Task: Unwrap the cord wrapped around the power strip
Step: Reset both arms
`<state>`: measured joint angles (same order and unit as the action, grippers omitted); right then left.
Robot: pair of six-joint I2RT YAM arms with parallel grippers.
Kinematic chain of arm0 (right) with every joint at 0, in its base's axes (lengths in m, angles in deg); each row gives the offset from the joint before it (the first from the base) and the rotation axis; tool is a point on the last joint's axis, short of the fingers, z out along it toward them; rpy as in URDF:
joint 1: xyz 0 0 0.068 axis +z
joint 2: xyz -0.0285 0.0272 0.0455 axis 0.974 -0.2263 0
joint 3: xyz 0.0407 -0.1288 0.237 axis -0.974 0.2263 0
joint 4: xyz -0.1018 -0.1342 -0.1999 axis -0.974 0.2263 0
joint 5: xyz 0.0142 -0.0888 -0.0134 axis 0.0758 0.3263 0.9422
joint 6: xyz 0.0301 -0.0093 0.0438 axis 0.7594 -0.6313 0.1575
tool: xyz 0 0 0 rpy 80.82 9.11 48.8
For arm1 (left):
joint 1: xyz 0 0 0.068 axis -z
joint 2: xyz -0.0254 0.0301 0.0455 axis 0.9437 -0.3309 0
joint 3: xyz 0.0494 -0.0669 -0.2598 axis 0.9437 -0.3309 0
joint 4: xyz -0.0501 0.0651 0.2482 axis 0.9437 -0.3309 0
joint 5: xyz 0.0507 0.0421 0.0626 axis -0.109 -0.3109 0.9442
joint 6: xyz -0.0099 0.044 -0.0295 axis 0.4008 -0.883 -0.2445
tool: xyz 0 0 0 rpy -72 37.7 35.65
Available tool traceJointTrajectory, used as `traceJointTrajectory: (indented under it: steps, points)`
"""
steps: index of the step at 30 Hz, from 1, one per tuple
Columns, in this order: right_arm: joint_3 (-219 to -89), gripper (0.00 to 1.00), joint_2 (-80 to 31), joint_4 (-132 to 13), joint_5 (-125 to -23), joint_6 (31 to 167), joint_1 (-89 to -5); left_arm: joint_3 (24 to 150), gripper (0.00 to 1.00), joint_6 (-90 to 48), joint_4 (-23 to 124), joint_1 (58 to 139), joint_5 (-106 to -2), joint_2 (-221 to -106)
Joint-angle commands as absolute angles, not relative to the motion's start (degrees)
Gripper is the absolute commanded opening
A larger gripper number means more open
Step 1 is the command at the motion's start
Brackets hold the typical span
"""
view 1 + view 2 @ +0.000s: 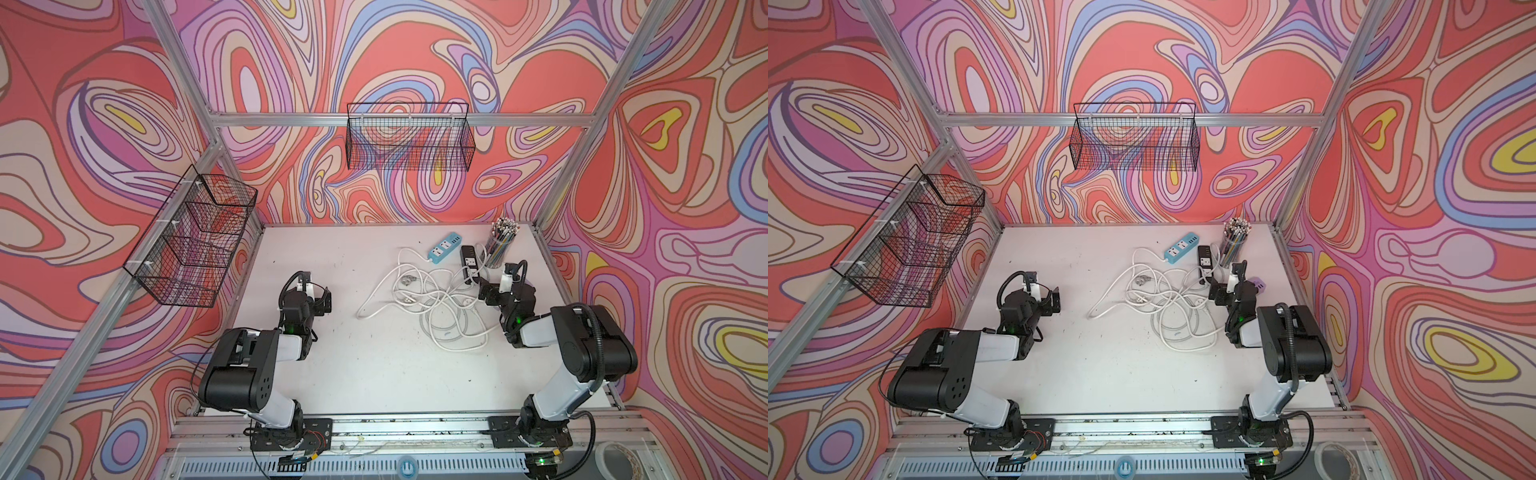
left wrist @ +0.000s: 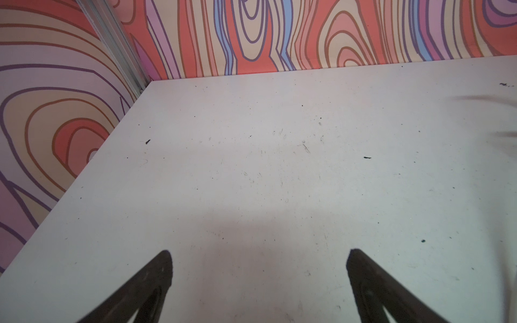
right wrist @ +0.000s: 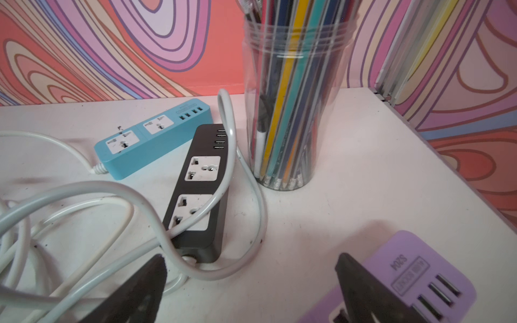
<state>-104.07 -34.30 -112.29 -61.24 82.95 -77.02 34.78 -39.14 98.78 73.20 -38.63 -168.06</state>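
A black power strip (image 1: 468, 259) (image 1: 1205, 257) (image 3: 198, 193) lies at the back right of the white table. A loop of white cord (image 3: 223, 156) runs over its face and round its near end. The rest of the cord (image 1: 432, 299) (image 1: 1163, 299) lies in a loose tangle in front of it. My right gripper (image 1: 484, 291) (image 1: 1219, 293) (image 3: 251, 257) hovers open just short of the strip's near end, with nothing between its fingers. My left gripper (image 1: 326, 299) (image 1: 1054, 301) (image 2: 260, 251) stands open over bare table at the left, far from the cord.
A blue power strip (image 1: 444, 248) (image 3: 151, 137) lies beside the black one. A purple power strip (image 1: 1258, 286) (image 3: 419, 279) sits under my right gripper's outer finger. A clear jar of pencils (image 1: 500, 245) (image 3: 291, 112) stands close behind. Wire baskets (image 1: 409, 137) (image 1: 195, 237) hang on the walls.
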Motion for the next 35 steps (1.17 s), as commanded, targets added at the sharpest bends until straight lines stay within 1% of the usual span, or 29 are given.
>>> traceJointTrajectory:
  steps: [1,5,25,29,35]
  points:
    - [-104.7,0.98,-34.8,-112.1,-59.8,83.4,-77.4,35.2,1.00,-38.8,98.0,72.9,-39.3,-168.1]
    - [-104.5,0.98,-34.7,-112.6,-59.6,83.3,-77.4,36.0,1.00,-37.2,96.5,70.9,-42.3,-168.1]
    - [-104.5,0.98,-34.7,-112.5,-59.6,83.1,-77.4,35.6,1.00,-36.9,97.3,70.9,-41.7,-168.0]
    - [-106.4,0.98,-35.7,-109.8,-60.0,82.8,-77.1,35.7,1.00,-37.0,97.1,70.9,-41.9,-168.0]
    - [-104.6,0.98,-34.5,-112.2,-59.8,82.9,-77.1,35.6,1.00,-37.0,97.1,70.9,-41.9,-168.0]
